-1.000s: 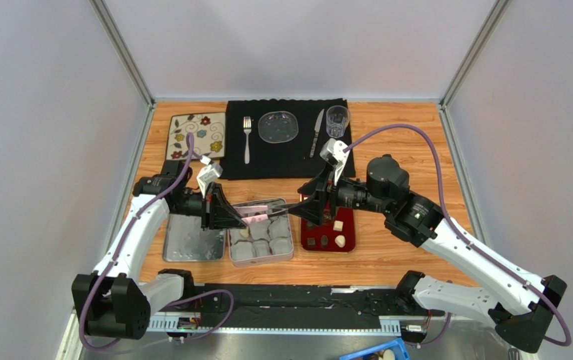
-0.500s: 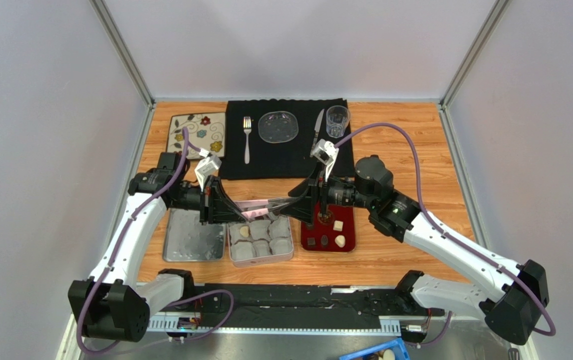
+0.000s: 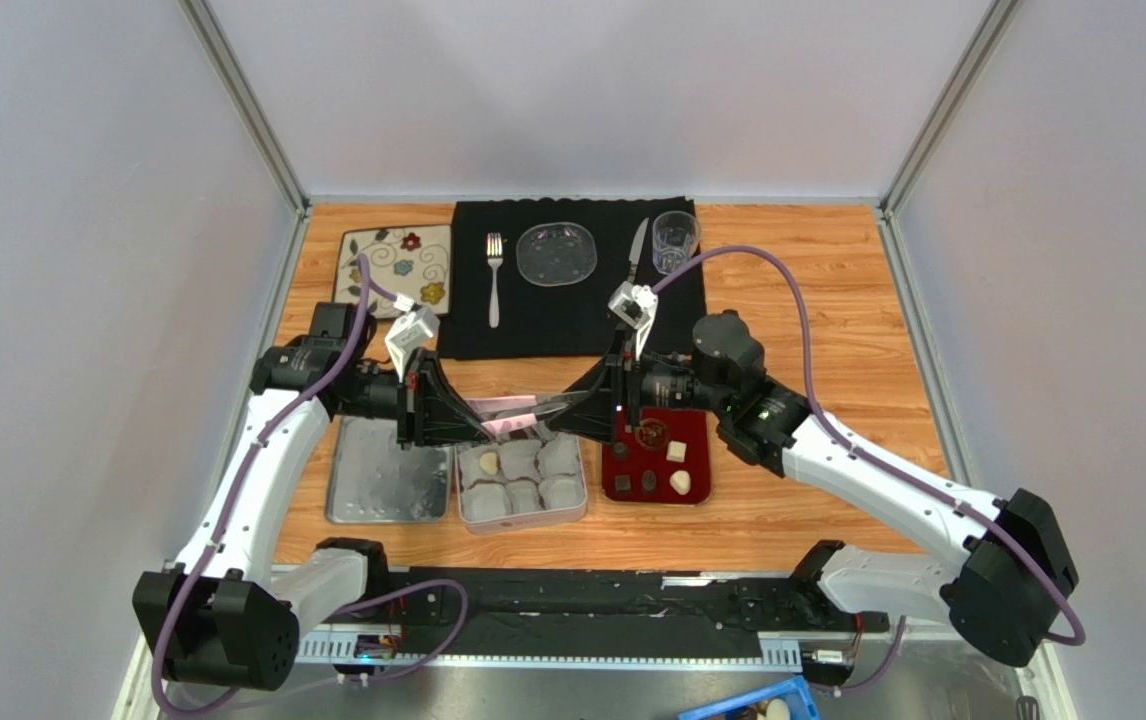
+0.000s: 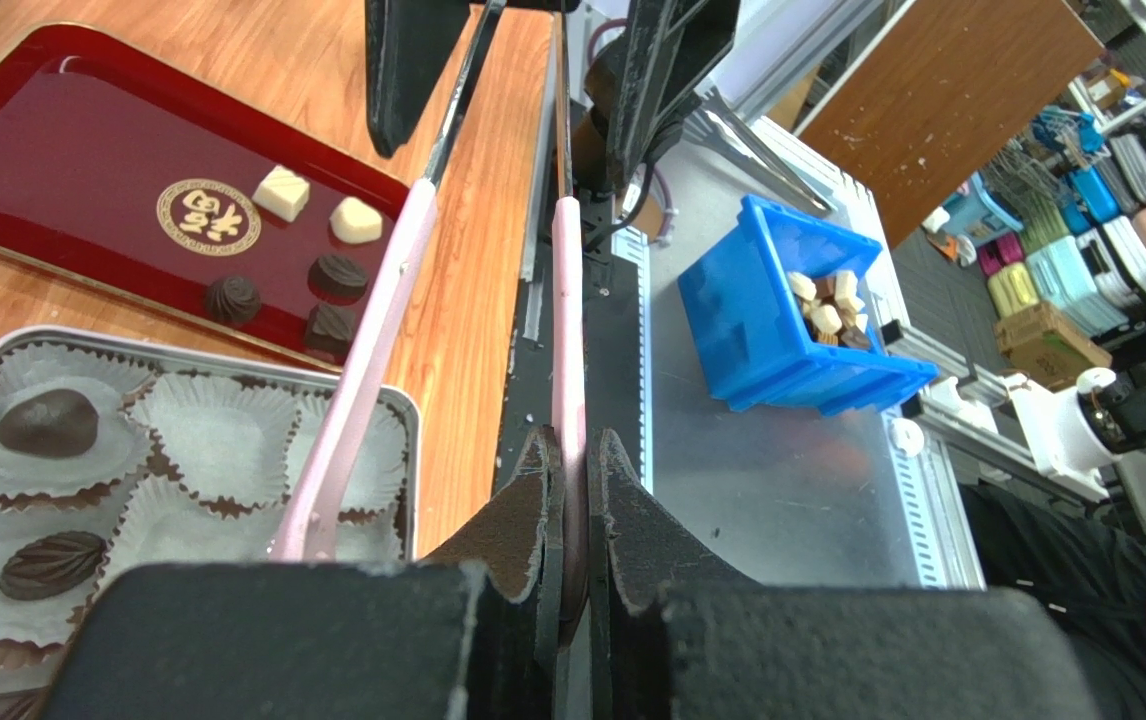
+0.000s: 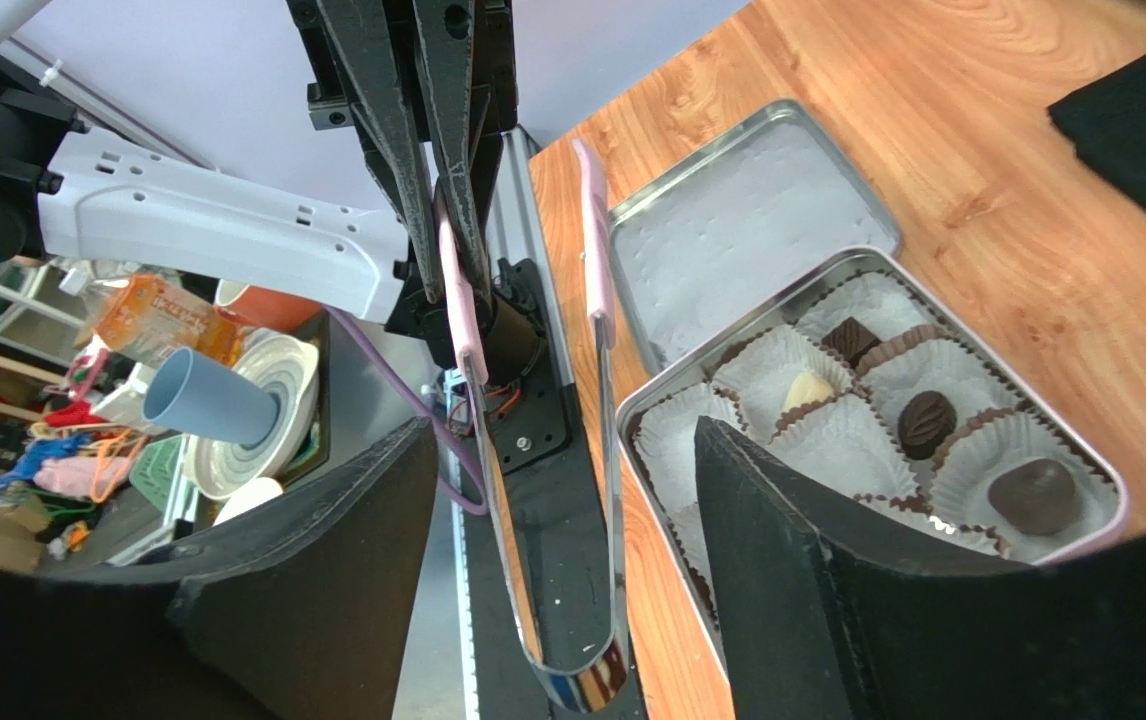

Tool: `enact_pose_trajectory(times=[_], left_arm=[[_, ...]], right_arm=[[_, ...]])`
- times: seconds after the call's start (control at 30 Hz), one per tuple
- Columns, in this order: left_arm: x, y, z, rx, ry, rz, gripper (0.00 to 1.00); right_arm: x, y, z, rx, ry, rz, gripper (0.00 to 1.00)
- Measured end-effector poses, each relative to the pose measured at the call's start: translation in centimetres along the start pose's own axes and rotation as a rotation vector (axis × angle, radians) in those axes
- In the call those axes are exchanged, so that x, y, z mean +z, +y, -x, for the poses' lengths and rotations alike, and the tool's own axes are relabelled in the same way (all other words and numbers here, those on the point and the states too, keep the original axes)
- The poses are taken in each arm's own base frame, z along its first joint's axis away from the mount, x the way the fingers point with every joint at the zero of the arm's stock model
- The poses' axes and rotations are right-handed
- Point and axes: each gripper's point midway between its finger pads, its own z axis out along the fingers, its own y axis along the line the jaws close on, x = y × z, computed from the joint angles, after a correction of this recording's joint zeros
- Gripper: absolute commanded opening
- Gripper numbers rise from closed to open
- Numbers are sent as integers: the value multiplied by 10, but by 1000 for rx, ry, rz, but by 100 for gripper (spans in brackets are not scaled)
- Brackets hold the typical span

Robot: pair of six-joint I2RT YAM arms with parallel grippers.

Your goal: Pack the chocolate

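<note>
Left gripper (image 4: 575, 458) pinches pink tongs (image 4: 567, 300), right gripper (image 5: 564, 435) spread around them

At the far side of the wooden desk (image 3: 835, 300) we find a black placemat (image 3: 594, 323) laid as a place setting. On it a fork (image 3: 494, 278) lies to the left of a clear glass plate (image 3: 555, 252), a knife (image 3: 638, 252) to its right, and a drinking glass (image 3: 674, 240) stands upright just beyond the knife. A flower-patterned tile (image 3: 411, 263) sits just beside the mat's left edge. Below the desk's near edge we spot a blue plastic bin (image 4: 790, 308).
</note>
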Motion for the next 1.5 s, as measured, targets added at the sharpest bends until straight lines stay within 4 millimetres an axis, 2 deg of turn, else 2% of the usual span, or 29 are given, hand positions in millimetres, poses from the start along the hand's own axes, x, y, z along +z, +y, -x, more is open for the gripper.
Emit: enact_pose_trajectory(times=[0.4, 0.73, 1.0, 1.5], left_arm=[[0, -1, 0, -1, -2, -3, 0], [0, -1, 0, -3, -2, -2, 0], [0, -2, 0, 3, -2, -1, 0], [-1, -1, 0, 9, -7, 4, 1]], right_arm=[[8, 9, 4, 15, -34, 48, 53], [22, 9, -9, 38, -6, 64, 49], [24, 9, -5, 43, -23, 65, 47], [25, 13, -1, 64, -49, 87, 34]])
